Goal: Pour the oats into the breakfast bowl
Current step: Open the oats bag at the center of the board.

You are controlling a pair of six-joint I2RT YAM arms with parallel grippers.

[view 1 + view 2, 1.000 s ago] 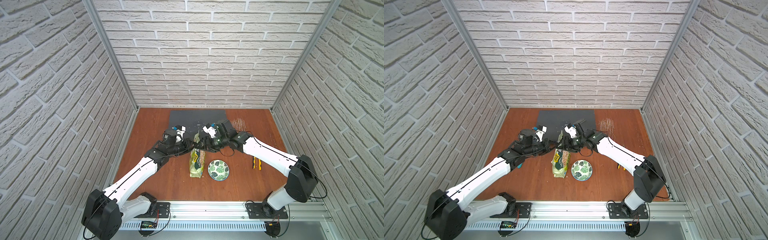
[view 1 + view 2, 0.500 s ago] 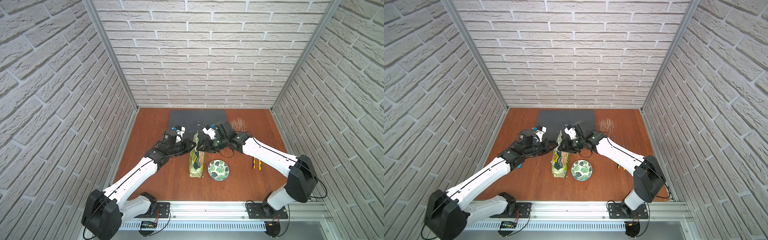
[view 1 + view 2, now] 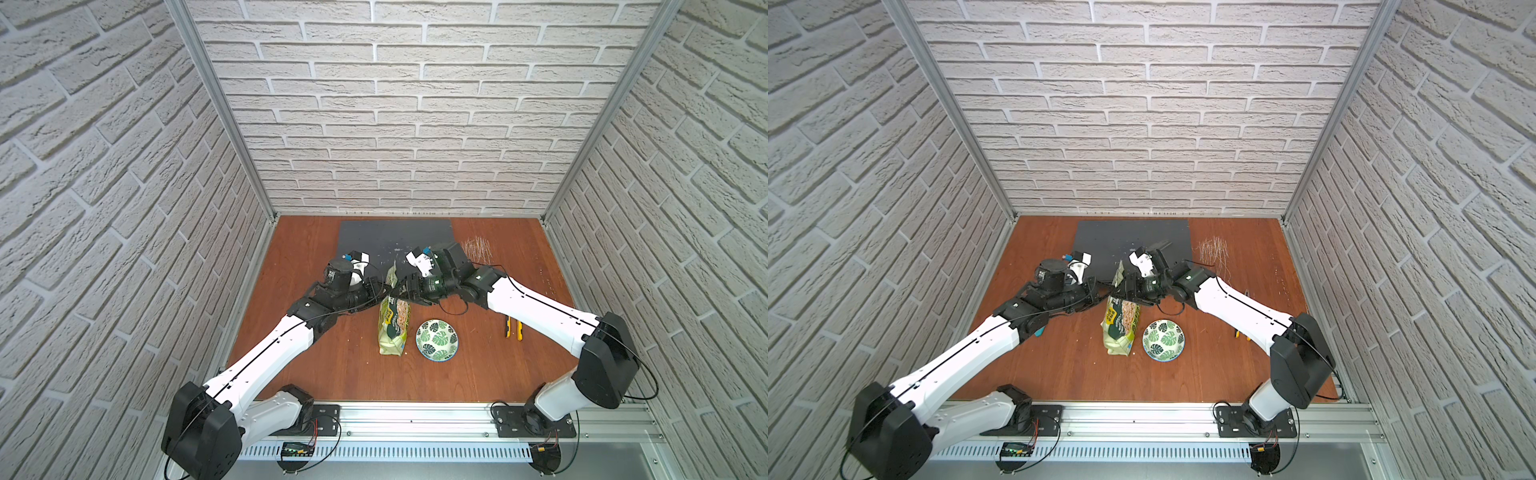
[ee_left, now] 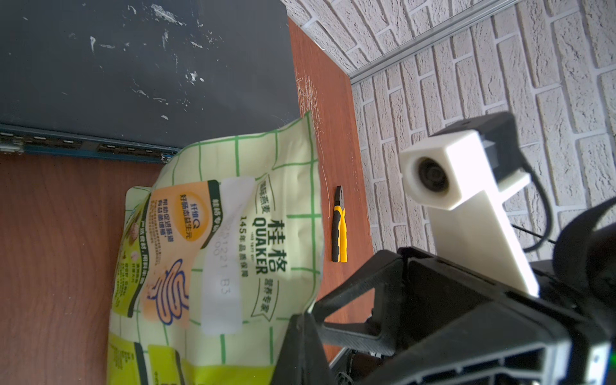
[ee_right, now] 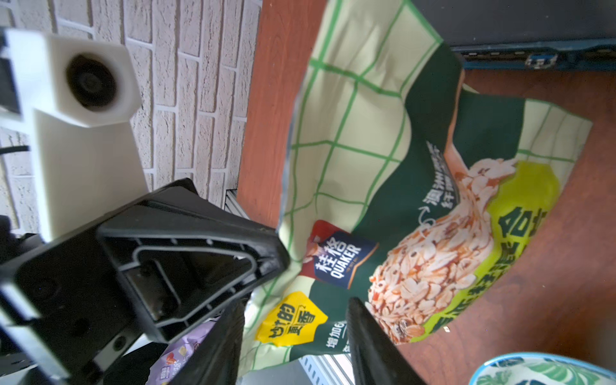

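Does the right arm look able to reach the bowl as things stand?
Probably yes: the bowl lies uncovered beside the pouch, close to the open right gripper, with nothing between them.

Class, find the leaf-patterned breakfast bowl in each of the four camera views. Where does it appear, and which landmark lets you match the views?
In a top view: breakfast bowl beside the oats pouch, on its right.
In a top view: bowl again right of the pouch.
Left wrist: no bowl; the pouch shows.
Right wrist: only a slice of the bowl at the frame's edge, near the pouch.
Shared landmark: the oats pouch, in all four views.
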